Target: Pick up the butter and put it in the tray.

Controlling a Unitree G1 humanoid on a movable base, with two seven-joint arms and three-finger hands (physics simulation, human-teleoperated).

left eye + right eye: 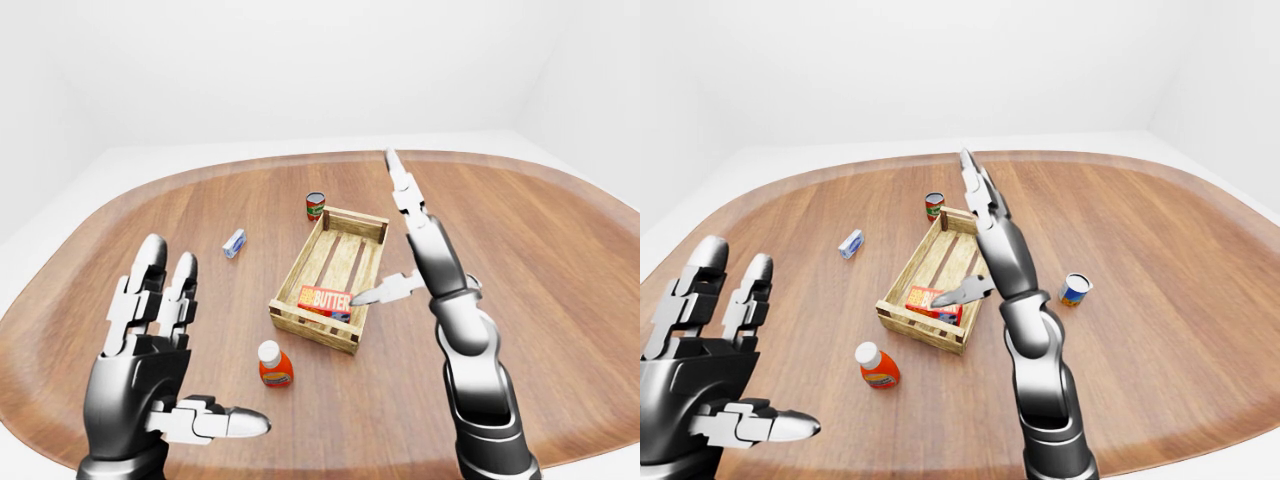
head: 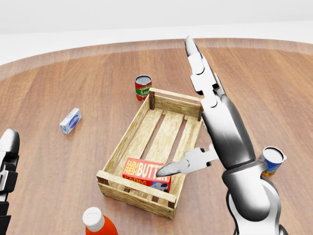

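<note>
Wooden table (image 2: 73,161) carries tray (image 2: 126,138), two cans (image 2: 143,87) (image 2: 270,161), carton (image 2: 70,120), bottle (image 2: 98,223)

- The butter (image 1: 325,299) lies inside the tray (image 1: 336,274), at the end of it toward the bottom of the left-eye view.
- The right hand (image 1: 415,235) is raised above the tray's right side, fingers straight and together, thumb pointing at the butter, holding nothing.
- The left hand (image 1: 150,360) stands at lower left, fingers spread.
- On the worktop (image 1: 560,280): a red can (image 1: 315,206), a small blue-white carton (image 1: 234,243), an orange bottle (image 1: 272,365).
</note>
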